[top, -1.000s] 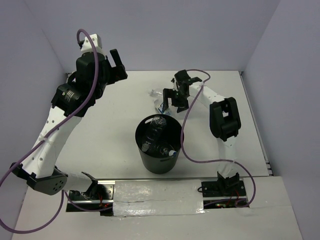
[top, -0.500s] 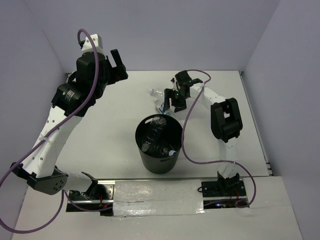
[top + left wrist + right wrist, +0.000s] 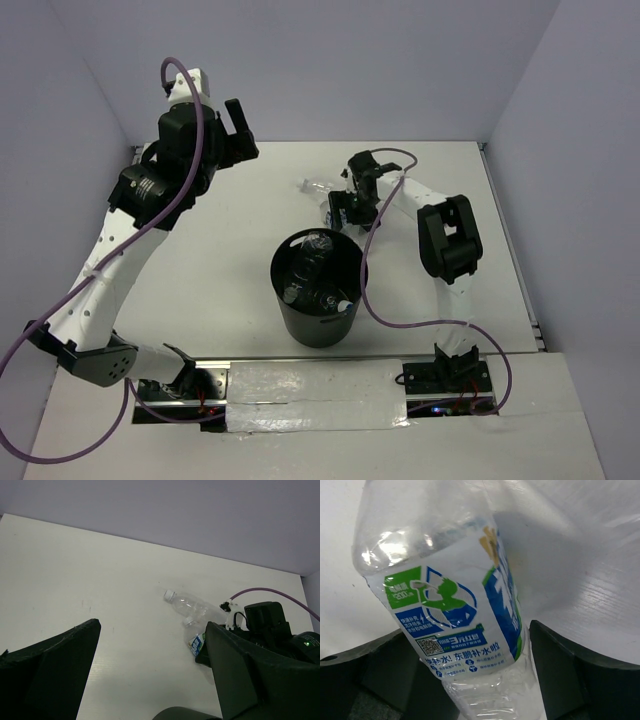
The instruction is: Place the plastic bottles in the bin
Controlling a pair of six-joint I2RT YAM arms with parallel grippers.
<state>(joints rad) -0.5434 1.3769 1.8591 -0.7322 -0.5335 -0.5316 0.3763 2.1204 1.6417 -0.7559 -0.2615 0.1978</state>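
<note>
Ok so here's where it's at. The bin stands upright on the table, near the middle and a bit toward the near edge. There are already clear bottles in the bin, all crinkly and piled on each other, so I can't count them properly from above.

Two more bottles lie on the table just beyond the bin's far side. The labelled bottle has a blue, white and green wrap. It's on its side, and the right gripper is down over it. In the wrist view the claw is spread wide with the bottle sitting between the two fingers. There's no visible gap on the right finger's side. On the left finger's side the bottle overlaps it in the shot, so I can't tell if they touch. It doesn't look like a pinch to me.

The plain bottle lies just beside the labelled one, on its far-left side, with its cap pointing left. I can't tell if the two are touching.

The left gripper is raised high over the far-left part of the table, well apart from everything, with its claw spread wide and nothing in it.
</note>
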